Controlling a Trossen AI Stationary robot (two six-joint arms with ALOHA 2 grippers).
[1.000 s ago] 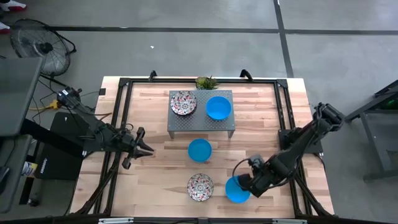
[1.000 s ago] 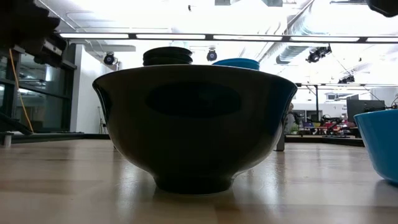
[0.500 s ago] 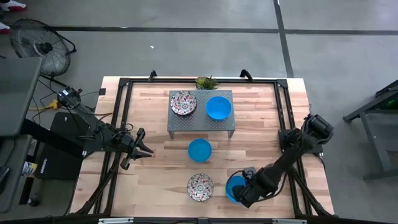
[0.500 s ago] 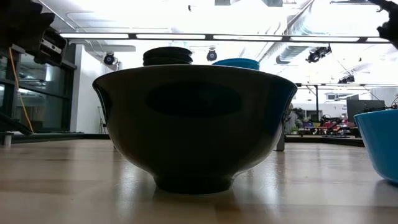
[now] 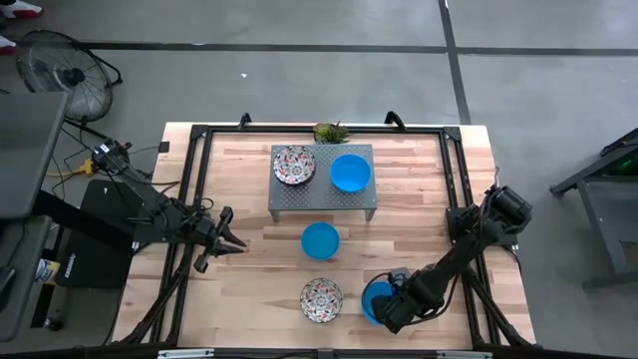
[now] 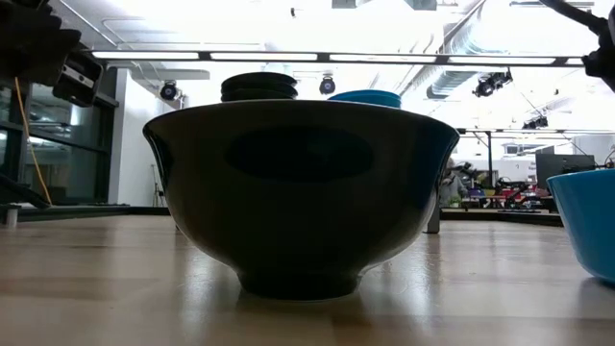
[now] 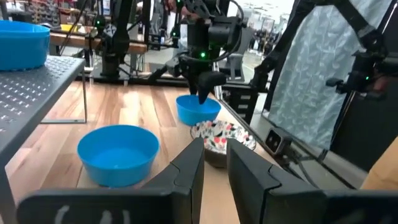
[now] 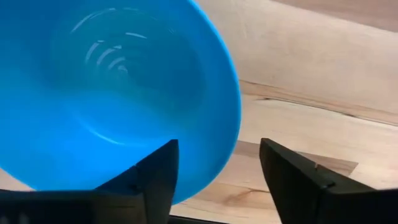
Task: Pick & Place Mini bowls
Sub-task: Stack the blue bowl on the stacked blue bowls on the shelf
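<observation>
Right wrist view – glossy round blue bowl (image 8: 112, 87)

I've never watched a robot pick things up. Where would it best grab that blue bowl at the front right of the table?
Probably by the rim. The blue bowl sits upright and open, and its wall is thin, so one finger can go inside and one outside. The right gripper is already over it from above, fingers straddling the near rim. The left gripper waits at the table's left.
</observation>
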